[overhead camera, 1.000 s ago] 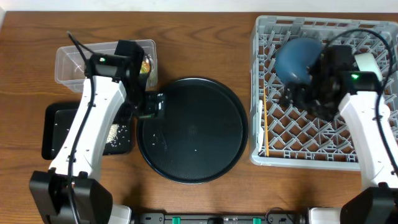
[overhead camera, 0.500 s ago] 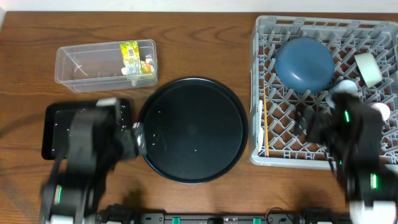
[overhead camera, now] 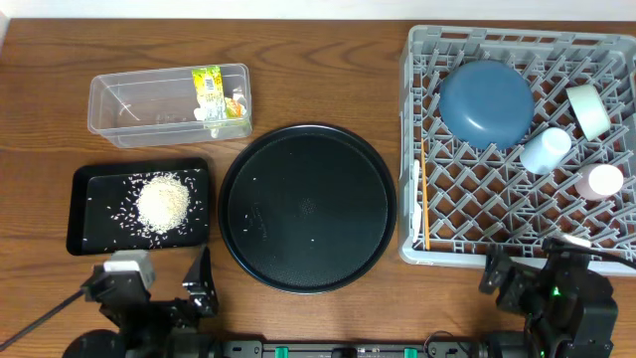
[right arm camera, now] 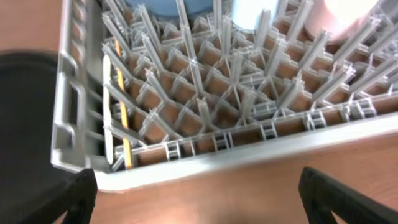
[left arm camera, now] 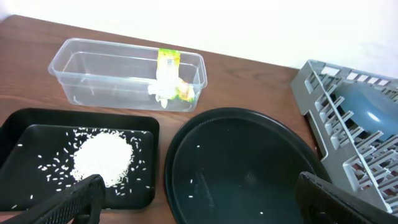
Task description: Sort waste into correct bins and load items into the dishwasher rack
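Grey lattice of the dishwasher rack (right arm camera: pixel 205 124) sits straight ahead of my right gripper (right arm camera: pixel 202 196), whose jaws stand wide and empty. Driving forward low could, I judge, catch its near wall and jolt the load. It holds the blue bowl (overhead camera: pixel 486 102) at the far side, cream bowl (overhead camera: pixel 588 109), pale blue cup (overhead camera: pixel 546 150), whitish cup (overhead camera: pixel 600 181) and wooden stick (right arm camera: pixel 122 115) along its left wall.

My left gripper (left arm camera: pixel 202 199), equally wide and empty, has the black tray (left arm camera: pixel 15 134) of rice (left arm camera: pixel 102 157) ahead-left. Beyond it, the clear tub (left arm camera: pixel 93 78) holds wrappers (left arm camera: pixel 168 62). Stray grains lie on the round tray (left arm camera: pixel 249 162).
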Controlling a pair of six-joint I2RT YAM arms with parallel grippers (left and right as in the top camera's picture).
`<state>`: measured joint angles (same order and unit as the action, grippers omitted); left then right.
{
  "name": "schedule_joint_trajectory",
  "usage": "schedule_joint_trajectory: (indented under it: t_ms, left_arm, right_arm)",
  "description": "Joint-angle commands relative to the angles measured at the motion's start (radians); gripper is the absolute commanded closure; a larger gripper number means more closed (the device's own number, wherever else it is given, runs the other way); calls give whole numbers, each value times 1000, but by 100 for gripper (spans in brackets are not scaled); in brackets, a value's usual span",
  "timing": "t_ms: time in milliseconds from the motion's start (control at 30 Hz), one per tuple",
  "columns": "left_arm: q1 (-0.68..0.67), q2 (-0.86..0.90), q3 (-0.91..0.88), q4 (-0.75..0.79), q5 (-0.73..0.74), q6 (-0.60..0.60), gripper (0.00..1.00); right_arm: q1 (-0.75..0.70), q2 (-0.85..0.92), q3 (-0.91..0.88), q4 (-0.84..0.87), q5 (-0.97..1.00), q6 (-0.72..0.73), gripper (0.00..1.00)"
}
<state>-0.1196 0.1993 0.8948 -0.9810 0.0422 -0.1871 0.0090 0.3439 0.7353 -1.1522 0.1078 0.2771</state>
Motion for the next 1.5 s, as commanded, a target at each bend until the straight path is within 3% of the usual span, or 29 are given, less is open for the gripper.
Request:
schedule_joint_trajectory:
  t_ms: [0, 433, 767, 933, 1067, 1300, 1467]
  left_arm:
    - [2, 0, -6, -13, -17, -13, 2]
    - [2, 0, -6, -13, -17, -13, 2]
    - [2, 0, -6, -13, -17, -13, 2]
    - [2, 0, -6, -13, -17, -13, 2]
    - [2, 0, -6, -13, -17, -13, 2]
    - [2, 0, -6, -13, -17, -13, 2]
    - [2, 0, -6, -13, -17, -13, 2]
  right_arm:
    - [5, -3, -6, -2, 16, 14, 1]
    - [5, -4, -6, -1, 16, 14, 1]
    - [-2, -136, -31, 54, -39, 2, 1]
    - [-2, -247, -127, 249, -37, -137, 1]
    - [-1, -341, -239, 407, -37, -167, 1]
    - [5, -339, -418, 764, -37, -286, 1]
    - [5, -339, -602, 1046, -37, -294, 1]
